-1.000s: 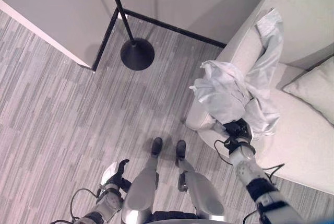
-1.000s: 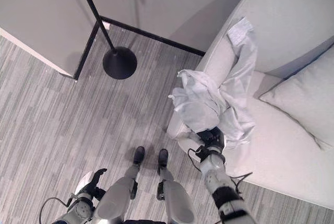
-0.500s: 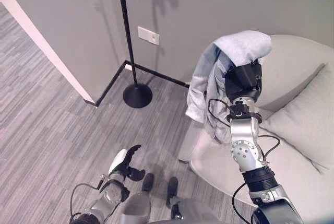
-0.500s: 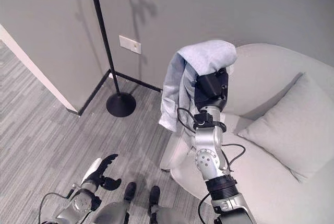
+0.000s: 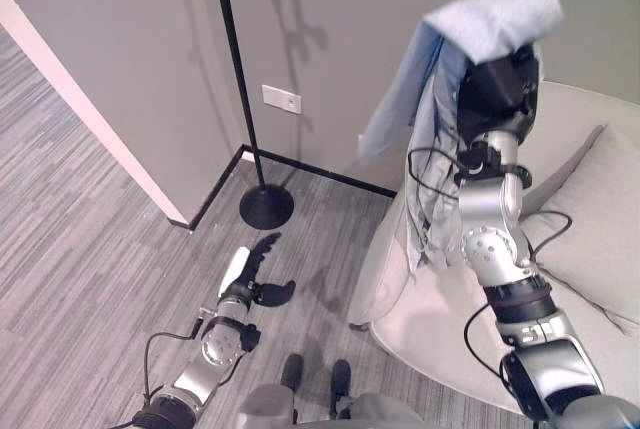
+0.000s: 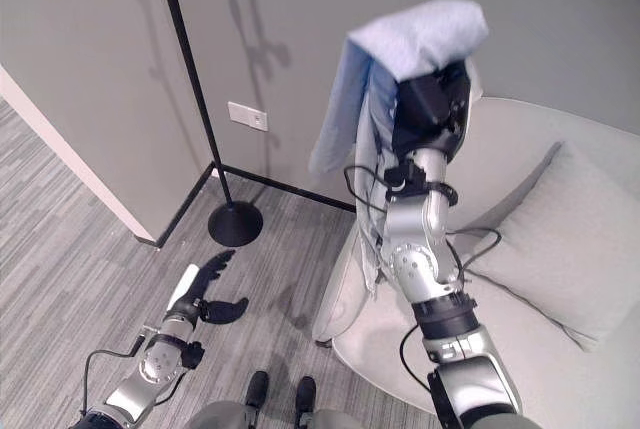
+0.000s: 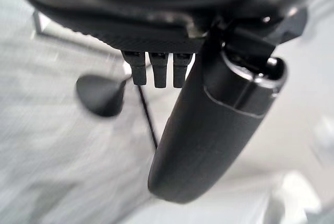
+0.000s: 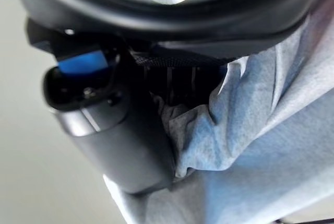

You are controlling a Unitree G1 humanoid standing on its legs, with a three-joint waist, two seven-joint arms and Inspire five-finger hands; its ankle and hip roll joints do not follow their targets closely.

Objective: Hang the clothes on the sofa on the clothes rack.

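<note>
Right hand (image 5: 497, 89) raised high above the sofa (image 5: 560, 279), fingers curled into the pale blue shirt (image 5: 490, 21); grip looks like a pinch in the right wrist view, fabric hides part of it. Shirt drapes over the hand and hangs clear of the seat. Rack (image 5: 236, 99) stands at the wall corner, well apart. Left hand (image 5: 248, 284) low over the floor (image 5: 80, 239), fingers spread, holding nothing.
</note>
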